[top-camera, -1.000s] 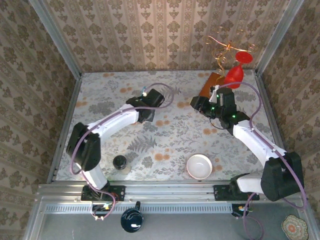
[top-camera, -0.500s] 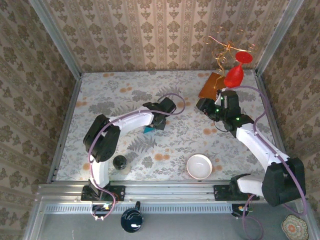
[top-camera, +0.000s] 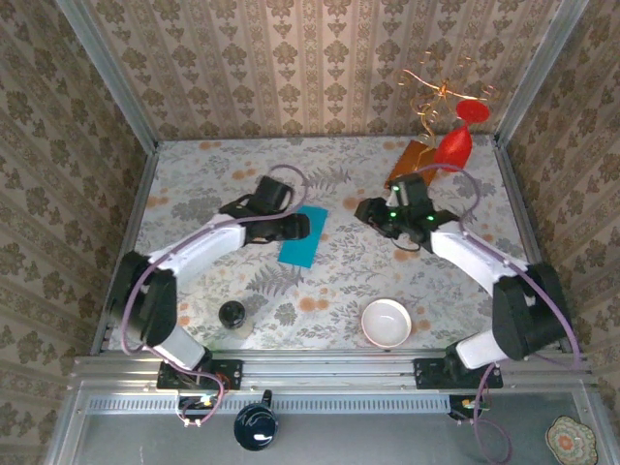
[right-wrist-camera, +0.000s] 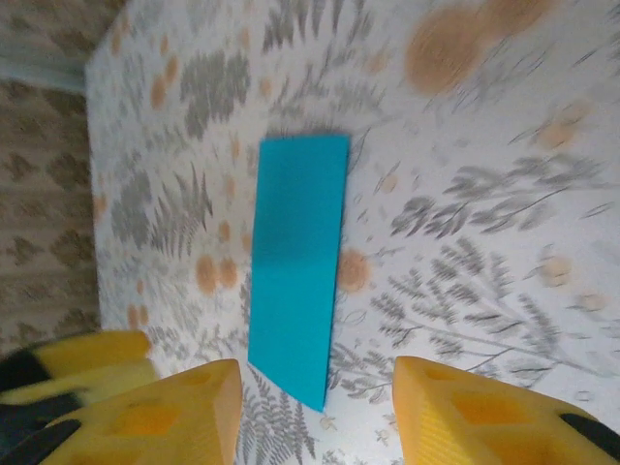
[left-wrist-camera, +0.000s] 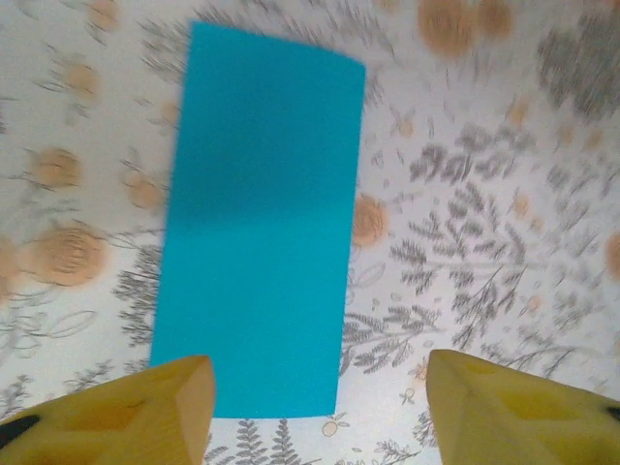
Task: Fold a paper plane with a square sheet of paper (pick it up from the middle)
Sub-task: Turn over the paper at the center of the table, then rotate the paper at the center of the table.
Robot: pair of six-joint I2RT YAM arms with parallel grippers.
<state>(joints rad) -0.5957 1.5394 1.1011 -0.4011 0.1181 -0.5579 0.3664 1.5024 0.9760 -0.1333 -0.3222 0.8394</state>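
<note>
The left gripper hangs with its jaws spread wide and empty at the near end of the paper. The paper lies flat on the table, folded to a narrow rectangle. The right gripper is also parted and holds nothing, with the paper ahead of it. Seen from above, the paper lies between the two grippers, well apart from the bowl.

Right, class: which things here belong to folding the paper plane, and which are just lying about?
Job in hand: teal paper sheet, lying flat as a narrow rectangle; left arm's fingers, open; right arm's fingers, open.

Lying about: white bowl; small black jar; red ornament; orange-brown board.
</note>
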